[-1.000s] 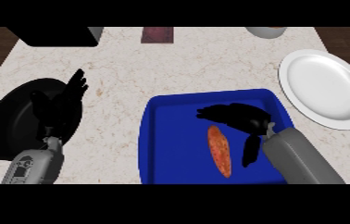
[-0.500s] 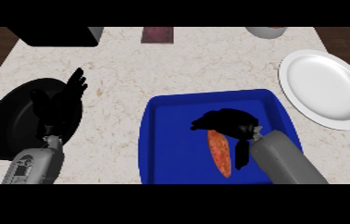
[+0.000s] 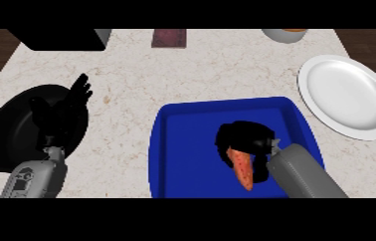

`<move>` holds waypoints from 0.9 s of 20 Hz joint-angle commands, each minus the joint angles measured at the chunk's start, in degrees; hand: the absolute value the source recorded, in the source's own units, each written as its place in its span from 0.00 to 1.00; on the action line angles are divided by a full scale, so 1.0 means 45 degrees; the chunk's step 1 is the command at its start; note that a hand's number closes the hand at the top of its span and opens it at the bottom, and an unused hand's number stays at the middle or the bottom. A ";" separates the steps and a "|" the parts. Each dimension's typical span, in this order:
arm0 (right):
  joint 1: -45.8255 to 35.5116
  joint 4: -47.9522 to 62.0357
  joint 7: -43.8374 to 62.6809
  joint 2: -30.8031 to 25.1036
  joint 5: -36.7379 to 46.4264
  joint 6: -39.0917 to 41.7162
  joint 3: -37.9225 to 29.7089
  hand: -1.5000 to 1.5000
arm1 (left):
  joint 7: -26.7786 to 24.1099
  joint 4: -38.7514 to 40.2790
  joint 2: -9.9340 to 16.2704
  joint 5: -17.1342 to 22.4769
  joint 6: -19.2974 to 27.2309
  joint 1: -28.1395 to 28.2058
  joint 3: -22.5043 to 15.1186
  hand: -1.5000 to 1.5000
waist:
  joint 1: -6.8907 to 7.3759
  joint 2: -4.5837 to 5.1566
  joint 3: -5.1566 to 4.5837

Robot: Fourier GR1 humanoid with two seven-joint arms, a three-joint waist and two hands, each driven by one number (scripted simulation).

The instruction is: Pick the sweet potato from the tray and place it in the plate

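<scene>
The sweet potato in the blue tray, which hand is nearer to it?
Right. The right hand sits over the top end of the sweet potato in the tray; the left hand rests far off over a black dish.

Glossy blue tray (image 3: 172,135), speckled stone-like counter (image 3: 213,70).

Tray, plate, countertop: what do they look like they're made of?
Tray: probably plastic; saturated uniform blue, moulded raised rim, soft sheen. Plate: looks like glazed ceramic, possibly melamine; plain white, smooth, with a shaded rim. Countertop: stone or a stone-look laminate; beige speckled with fine veining, matte. None can be confirmed by look alone.
</scene>
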 commanded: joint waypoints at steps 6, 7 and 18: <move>0.3831 -0.3216 0.0683 -0.1734 -0.0195 -0.0761 -0.1273 1.00 | 0.0018 -0.0653 -0.0083 -0.0047 -0.0061 0.0783 0.0060 0.50 | -0.0319 0.0035 0.0086; 0.4184 -0.3697 0.0423 -0.2463 -0.0394 -0.0756 -0.1764 1.00 | -0.0116 -0.0286 -0.0057 -0.0023 0.0011 0.0649 0.0252 0.50 | -0.0436 0.0035 0.0080; 0.6419 -0.8830 0.0957 -0.1144 -0.2216 -0.5372 -0.5584 1.00 | 0.0368 -0.0680 -0.0108 -0.0084 0.0254 0.0554 0.0319 0.50 | -0.0793 -0.0044 0.0089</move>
